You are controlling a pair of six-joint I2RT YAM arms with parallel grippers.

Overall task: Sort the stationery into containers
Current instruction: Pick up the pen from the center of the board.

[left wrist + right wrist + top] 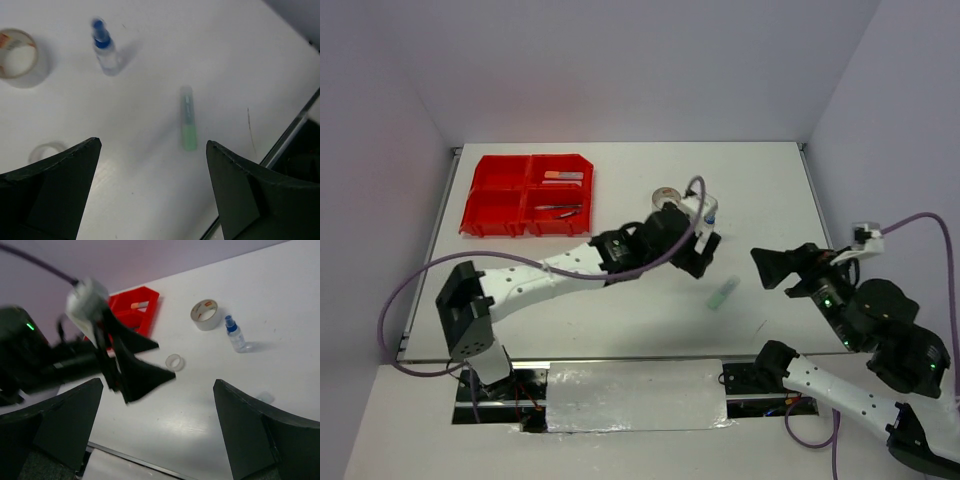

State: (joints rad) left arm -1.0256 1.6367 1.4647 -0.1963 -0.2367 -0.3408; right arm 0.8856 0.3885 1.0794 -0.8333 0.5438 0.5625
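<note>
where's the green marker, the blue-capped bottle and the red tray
green marker (pixel 187 120), left wrist view, mid-barrel
blue-capped bottle (pixel 105 50), left wrist view, clear body just below cap
red tray (pixel 500 175), top view, bare floor of far-left compartment

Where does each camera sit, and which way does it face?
Top external: above and behind the bases, looking down on the table; left arm and right arm show, red tray far left.
Left wrist: on the left arm, facing down at the green marker; left fingers, open, frame the bottom.
Right wrist: on the right arm, facing across the table toward the left arm; right fingers, open, at the bottom corners.
Both wrist views share the tape roll and blue-capped bottle.
</note>
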